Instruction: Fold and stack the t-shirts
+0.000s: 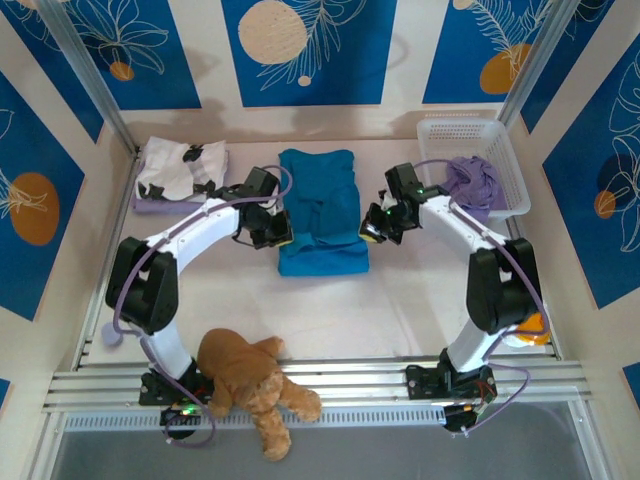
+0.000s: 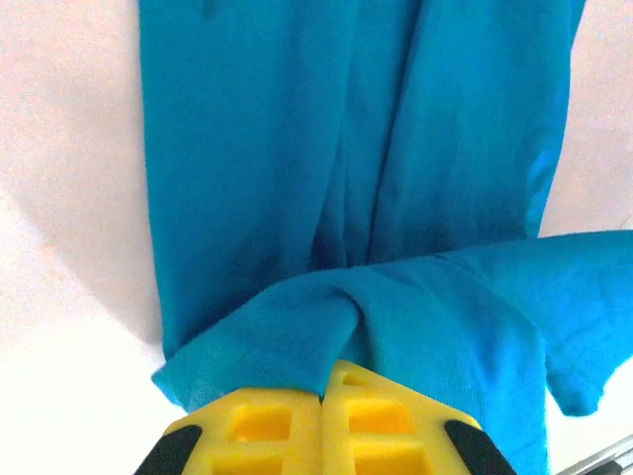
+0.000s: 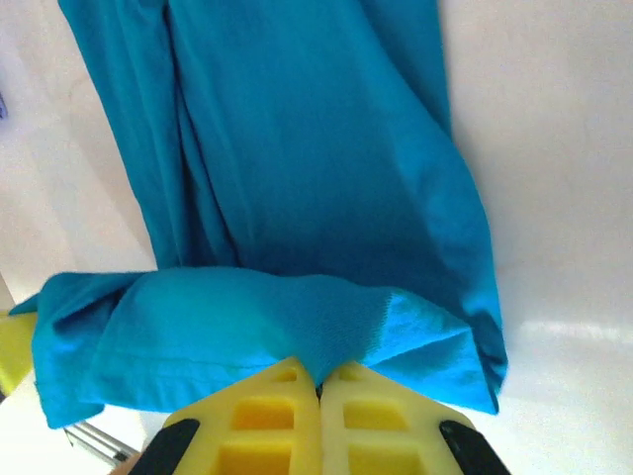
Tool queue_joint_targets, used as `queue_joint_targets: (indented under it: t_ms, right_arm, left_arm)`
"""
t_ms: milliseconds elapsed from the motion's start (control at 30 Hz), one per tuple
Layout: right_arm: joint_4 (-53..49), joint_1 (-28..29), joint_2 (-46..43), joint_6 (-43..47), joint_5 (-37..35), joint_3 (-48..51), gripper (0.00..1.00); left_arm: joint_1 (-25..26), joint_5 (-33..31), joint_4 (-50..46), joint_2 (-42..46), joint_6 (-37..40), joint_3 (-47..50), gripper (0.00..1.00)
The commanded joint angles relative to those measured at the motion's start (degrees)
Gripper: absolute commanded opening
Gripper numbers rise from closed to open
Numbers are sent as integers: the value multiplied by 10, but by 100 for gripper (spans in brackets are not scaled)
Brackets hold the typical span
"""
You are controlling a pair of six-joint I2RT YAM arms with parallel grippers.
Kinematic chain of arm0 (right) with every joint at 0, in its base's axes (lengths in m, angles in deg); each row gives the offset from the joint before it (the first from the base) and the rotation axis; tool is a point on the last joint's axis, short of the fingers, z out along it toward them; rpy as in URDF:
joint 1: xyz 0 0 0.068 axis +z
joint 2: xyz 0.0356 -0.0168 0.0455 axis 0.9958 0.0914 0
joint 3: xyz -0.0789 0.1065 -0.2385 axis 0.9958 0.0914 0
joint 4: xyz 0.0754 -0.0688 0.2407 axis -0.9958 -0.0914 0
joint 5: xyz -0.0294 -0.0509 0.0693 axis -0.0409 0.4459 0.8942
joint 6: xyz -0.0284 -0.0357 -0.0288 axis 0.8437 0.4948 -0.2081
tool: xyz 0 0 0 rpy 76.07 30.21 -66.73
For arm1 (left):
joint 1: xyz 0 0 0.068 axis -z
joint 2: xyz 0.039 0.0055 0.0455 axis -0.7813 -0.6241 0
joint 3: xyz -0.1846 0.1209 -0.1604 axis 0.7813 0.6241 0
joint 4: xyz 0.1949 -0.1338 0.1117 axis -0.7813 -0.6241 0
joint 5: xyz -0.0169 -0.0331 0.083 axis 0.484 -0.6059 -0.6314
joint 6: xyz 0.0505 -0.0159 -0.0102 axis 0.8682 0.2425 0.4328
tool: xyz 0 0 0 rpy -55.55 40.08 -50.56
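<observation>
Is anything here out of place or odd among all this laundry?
Yes: a brown teddy bear sprawls across the metal rails at the table's near edge, beside the left arm's base. It is a toy, not laundry.

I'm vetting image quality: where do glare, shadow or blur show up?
Top external: even light, sharp, soft shadows on the table. Left wrist: table overexposed to near white beside the teal t-shirt. Right wrist: glare streak on the table, right of the t-shirt.

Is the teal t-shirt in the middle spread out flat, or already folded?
Partly folded. The teal t-shirt lies as a narrow strip, sides turned inward; the left fingers and right fingers pinch its edges.
</observation>
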Motion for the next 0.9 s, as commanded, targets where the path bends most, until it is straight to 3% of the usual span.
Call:
queue_joint_targets:
  t_ms: [0,400,733,800,867]
  right_arm:
    - [-19,-6,38,19,11,-46,0]
    - [-27,-26,143,-2,18,-139,0]
    - [-1,-38,177,-24,37,-168,0]
    - [-4,-43,192,-23,49,-186,0]
    - [-7,-46,205,-15,66,-207,8]
  left_arm:
    - [-22,22,-11,-35,27,-39,0]
    - [-78,100,-11,-138,39,-139,0]
    - [-92,111,-36,-197,52,-211,0]
    - [-97,114,-35,-206,50,-220,4]
    - [-104,117,-37,-213,49,-231,18]
